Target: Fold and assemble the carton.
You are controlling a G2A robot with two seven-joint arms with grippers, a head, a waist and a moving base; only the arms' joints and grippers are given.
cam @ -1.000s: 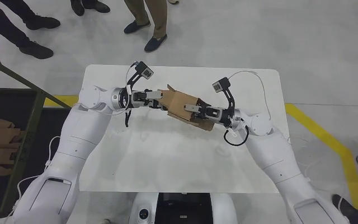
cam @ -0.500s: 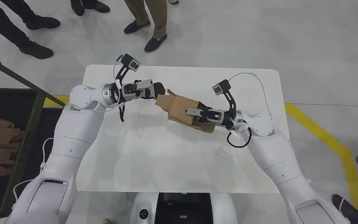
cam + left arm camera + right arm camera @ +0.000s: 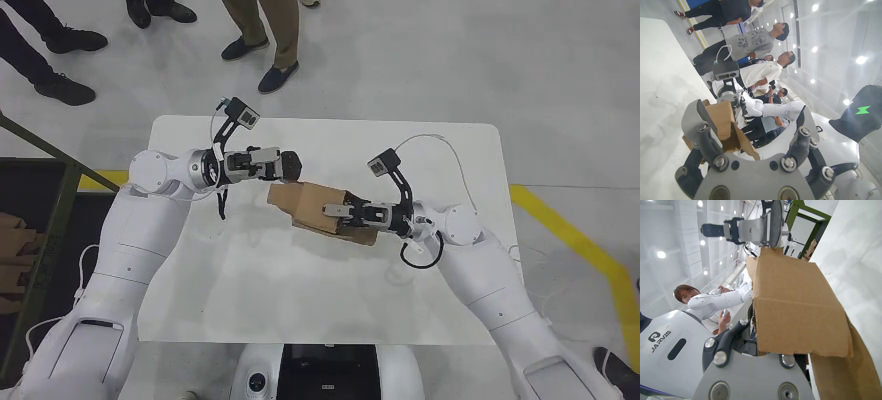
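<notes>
Here, left tool (image 3: 292, 166) wide, right tool (image 3: 338, 212) on carton (image 3: 305, 200).

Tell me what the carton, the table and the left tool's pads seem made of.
Carton: brown cardboard, probably corrugated, matte; creased fold lines and ragged edges. Table: smooth white top with a faint sheen, perhaps laminate or painted board. Left tool's pads: dark, matte, rubber-like; one edge looks chipped.
</notes>
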